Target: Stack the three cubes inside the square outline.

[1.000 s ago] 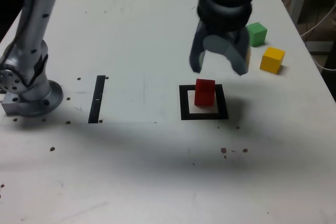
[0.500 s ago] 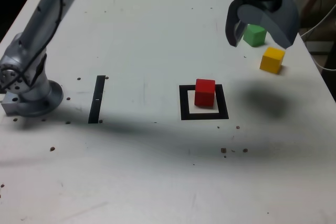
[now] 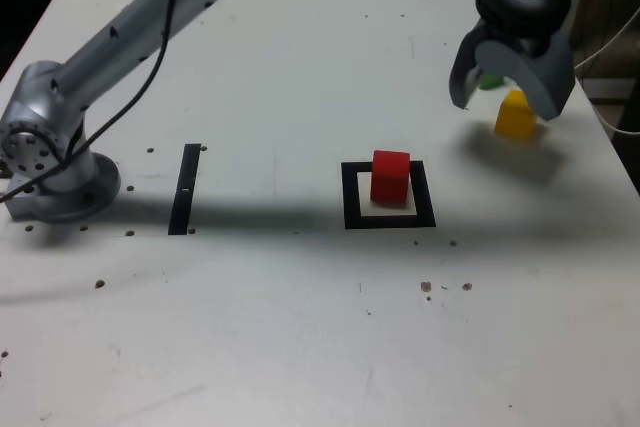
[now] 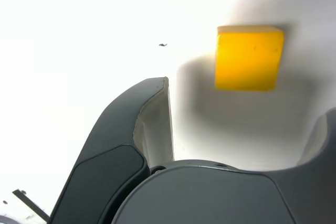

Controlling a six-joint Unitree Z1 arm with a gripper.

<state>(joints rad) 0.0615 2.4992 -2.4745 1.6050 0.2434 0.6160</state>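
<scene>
One small matte red cube (image 3: 390,178) sits inside the thick black square outline with the white centre (image 3: 353,215), right of the middle of the white tabletop (image 3: 260,347) in the exterior view. The step in hand looks to be fetching a second cube for the stack. The dark, curved-finger gripper (image 3: 506,107) hangs over the tabletop's right edge in the exterior view, toward the far right corner, its jaws spread wide with nothing between them. Near that edge lies the small matte yellow cube (image 4: 247,60), apart from the fingers; it seems the likely target. Beyond it, closer to the far right corner, the small matte green cube (image 3: 491,80) is partly hidden by the gripper.

The next move calls for centring the jaws over the yellow cube, squaring them to its sides, lowering and closing, then a lift clear of the red one.

Counted: three cubes, one of each colour; one square outline; one straight black strip (image 3: 185,190), toward the left edge; one gripper. Only the red cube is inside the outline, and nothing is stacked on it.
</scene>
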